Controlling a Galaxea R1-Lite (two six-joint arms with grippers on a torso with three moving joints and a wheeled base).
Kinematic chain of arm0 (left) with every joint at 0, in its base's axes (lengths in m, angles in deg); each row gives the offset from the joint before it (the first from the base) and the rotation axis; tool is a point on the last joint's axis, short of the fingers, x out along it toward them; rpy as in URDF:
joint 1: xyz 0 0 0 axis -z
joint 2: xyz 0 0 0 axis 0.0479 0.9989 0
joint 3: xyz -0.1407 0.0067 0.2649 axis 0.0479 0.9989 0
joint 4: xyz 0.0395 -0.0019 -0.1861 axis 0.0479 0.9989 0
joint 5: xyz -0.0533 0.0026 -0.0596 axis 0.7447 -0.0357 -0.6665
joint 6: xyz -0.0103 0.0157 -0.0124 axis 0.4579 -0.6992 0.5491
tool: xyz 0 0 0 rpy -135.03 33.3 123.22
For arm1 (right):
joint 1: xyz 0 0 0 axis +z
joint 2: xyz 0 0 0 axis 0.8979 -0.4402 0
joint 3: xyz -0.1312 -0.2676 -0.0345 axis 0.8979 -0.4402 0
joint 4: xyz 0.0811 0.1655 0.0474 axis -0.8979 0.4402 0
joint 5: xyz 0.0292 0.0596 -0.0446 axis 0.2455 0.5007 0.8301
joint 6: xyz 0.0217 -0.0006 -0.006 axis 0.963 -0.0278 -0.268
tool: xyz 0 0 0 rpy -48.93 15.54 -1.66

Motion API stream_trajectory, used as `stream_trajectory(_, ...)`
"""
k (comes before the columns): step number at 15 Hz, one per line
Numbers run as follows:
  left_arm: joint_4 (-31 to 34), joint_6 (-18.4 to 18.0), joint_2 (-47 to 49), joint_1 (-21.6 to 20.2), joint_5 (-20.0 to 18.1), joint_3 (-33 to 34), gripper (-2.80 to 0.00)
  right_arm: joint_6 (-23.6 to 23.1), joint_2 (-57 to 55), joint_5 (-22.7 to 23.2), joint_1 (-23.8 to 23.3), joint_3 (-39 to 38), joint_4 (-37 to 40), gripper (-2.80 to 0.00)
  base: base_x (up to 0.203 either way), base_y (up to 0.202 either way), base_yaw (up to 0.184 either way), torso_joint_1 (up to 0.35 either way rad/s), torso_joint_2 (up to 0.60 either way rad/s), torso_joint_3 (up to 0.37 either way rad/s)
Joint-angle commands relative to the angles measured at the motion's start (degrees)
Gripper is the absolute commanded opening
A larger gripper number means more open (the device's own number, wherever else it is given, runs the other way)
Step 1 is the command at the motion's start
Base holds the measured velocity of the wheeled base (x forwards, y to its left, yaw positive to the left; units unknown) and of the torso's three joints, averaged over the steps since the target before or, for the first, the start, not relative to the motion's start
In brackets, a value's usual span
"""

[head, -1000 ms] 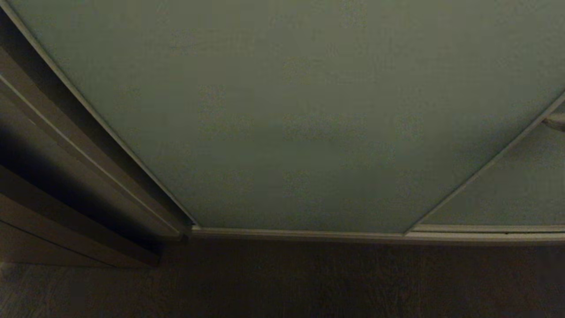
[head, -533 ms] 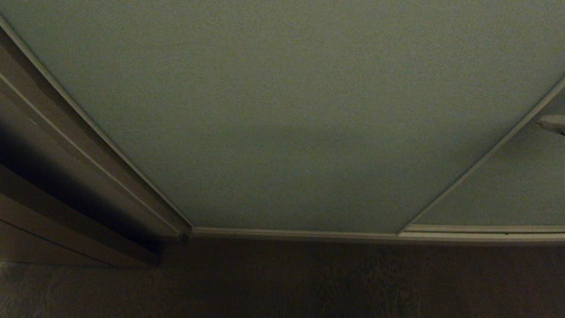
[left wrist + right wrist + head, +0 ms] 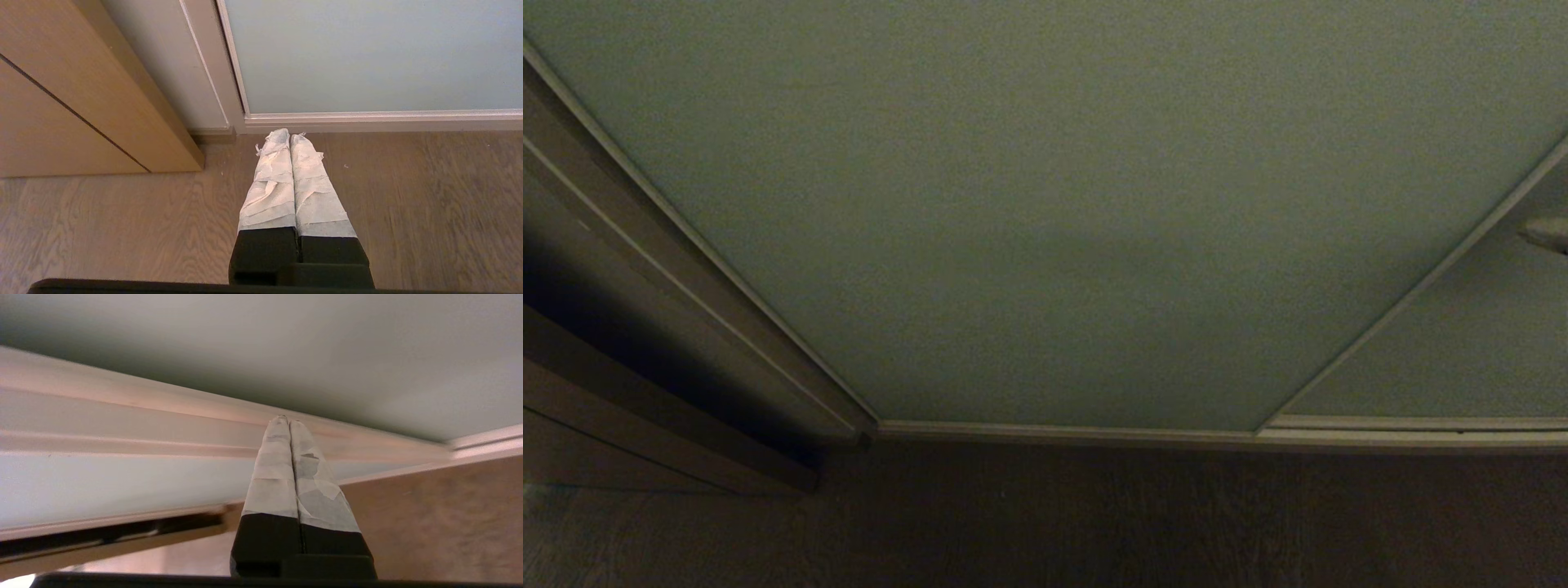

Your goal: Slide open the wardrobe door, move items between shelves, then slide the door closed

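The sliding wardrobe door [image 3: 1045, 204] is a pale grey-green panel that fills most of the head view, and it covers the opening in front of me. The items and the shelves are hidden. My right gripper [image 3: 288, 419] is shut and empty, its taped tips resting against the door's off-white frame edge [image 3: 143, 394]. Only its tip [image 3: 1547, 233] shows at the far right of the head view, just past the door's right edge. My left gripper [image 3: 289, 134] is shut and empty, hanging low over the floor near the door's bottom left corner [image 3: 245, 116].
A second grey-green panel [image 3: 1462, 351] lies behind the door on the right. The bottom rail [image 3: 1094, 433] runs along the wooden floor [image 3: 1094, 523]. Brown wooden panelling [image 3: 645, 392] stands out on the left, close to the left gripper.
The door's right frame edge has shifted slightly to the left, with the right gripper's tip staying beside it. The left arm has not moved.
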State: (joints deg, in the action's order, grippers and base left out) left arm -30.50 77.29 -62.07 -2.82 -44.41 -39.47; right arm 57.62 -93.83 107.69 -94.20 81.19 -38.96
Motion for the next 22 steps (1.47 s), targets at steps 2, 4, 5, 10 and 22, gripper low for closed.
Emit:
stream_trajectory(2, -0.01, -0.04, 0.07, -0.01, 0.0, 0.03, -2.8, -2.68, 4.13, -2.53, 0.14, -1.31, 0.98, -2.8, 0.0, 0.0, 0.0, 0.0, 0.0, 0.0)
stream_trajectory(4, -0.01, -0.04, 0.07, -0.01, 0.0, 0.01, -2.8, -6.82, 8.62, -5.39, 0.21, -3.66, 2.11, -2.8, 0.0, 0.0, 0.0, 0.0, 0.0, 0.0)
stream_trajectory(5, -0.01, -0.04, 0.07, -0.01, 0.0, 0.01, -2.8, -9.35, 11.14, -7.06, 0.51, -5.2, 2.44, -2.8, 0.0, 0.0, 0.0, 0.0, 0.0, 0.0)
stream_trajectory(10, -0.01, -0.04, 0.07, -0.01, 0.0, 0.01, -2.8, -19.5, 25.57, -21.58, 5.63, -17.37, 2.64, -2.8, 0.0, 0.0, 0.0, 0.0, 0.0, 0.0)
stream_trajectory(22, -0.01, -0.04, 0.07, -0.01, 0.0, 0.07, -2.8, -35.32, 71.3, -37.66, 22.73, -51.6, 11.46, -2.8, 0.0, 0.0, 0.0, 0.0, 0.0, 0.0)
